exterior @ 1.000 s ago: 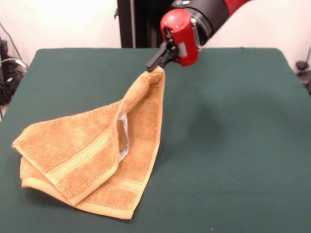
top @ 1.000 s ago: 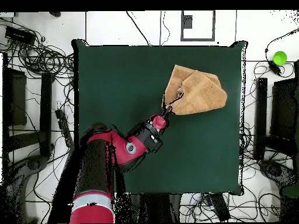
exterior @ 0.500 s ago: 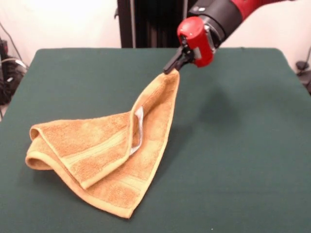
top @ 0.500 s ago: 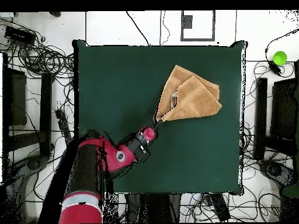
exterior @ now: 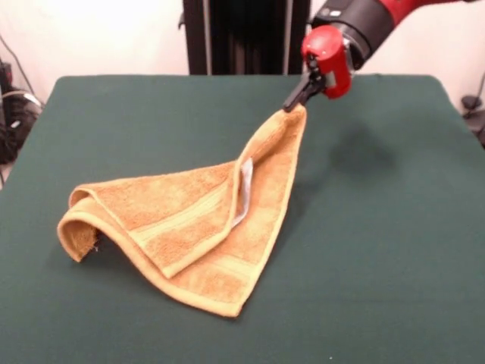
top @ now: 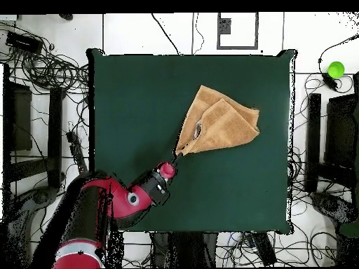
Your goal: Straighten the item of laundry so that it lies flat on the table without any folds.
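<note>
The towel [exterior: 198,231] is a small square of orange-tan terry cloth, thick and fuzzy, with flat woven bands near its hems and a small white label [exterior: 243,191] showing at the inner fold. It looks soft and light, with no stiffness of its own: where it is lifted, it hangs in a narrow cone, and the rest lies folded on the table [exterior: 394,250]. I judge that it will not slip easily, because the rough loops give good friction against both the claw and the matte dark green cloth of the table.

In the front view the towel lies left of the middle of the frame, with one corner raised toward the upper right. The claw [exterior: 296,98] is pressed together on this raised corner, pinching the cloth. In the overhead view the towel [top: 221,126] sits right of the centre, and the claw [top: 175,157] holds its lower left tip.

A top layer is doubled over the layer under it, and the left end curls into a rounded roll. A corner or a hem seems the best place to hold, since the edge there is firmer.
</note>
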{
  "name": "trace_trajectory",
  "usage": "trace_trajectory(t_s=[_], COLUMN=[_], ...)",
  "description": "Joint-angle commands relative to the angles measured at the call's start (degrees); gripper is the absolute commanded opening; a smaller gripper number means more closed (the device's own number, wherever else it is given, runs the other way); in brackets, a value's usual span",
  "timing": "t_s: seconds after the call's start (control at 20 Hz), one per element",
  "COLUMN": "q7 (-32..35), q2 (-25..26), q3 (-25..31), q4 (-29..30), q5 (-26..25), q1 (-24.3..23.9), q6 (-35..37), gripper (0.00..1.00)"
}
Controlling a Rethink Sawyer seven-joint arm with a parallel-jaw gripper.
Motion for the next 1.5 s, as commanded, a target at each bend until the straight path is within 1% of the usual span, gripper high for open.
trace_trajectory(t_s=[0.05, 0.25, 0.45, 0.65, 0.8, 0.95, 1.05, 1.15, 1.2, 1.3, 1.45, 1.5], q7=[21.5, 20.0, 21.0, 22.5, 25.3, 25.0, 24.9, 29.0, 33.4, 30.3, 36.6, 37.9], q2=[-1.5, -3.4, -5.8, -8.2, -10.9, -12.7, -12.6, -11.3, -10.5, -8.4, -5.9, -5.9], q3=[4.5, 4.5, 4.2, 4.6, 4.7, 4.6, 4.2, 3.6, 3.6, 5.0, 6.8, 7.2], q4=[6.2, 7.3, 9.2, 10.5, 12.0, 12.7, 12.3, 11.9, 11.9, 10.7, 10.4, 10.5], q5=[1.9, 4.5, 4.6, 2.6, -0.4, -0.2, -0.1, -3.3, -7.5, -6.4, -11.3, -12.2], q1=[4.2, 5.8, 8.8, 12.0, 15.1, 16.8, 17.7, 19.2, 20.3, 17.9, 17.6, 17.6], q6=[-7.9, -8.8, -10.7, -12.7, -14.4, -15.8, -15.5, -14.1, -12.8, -16.5, -16.8, -16.7], gripper=[0.0, 0.0, 0.0, 0.0, 0.0, 0.0, 0.0, 0.0, 0.0, 0.0, 0.0, 0.0])
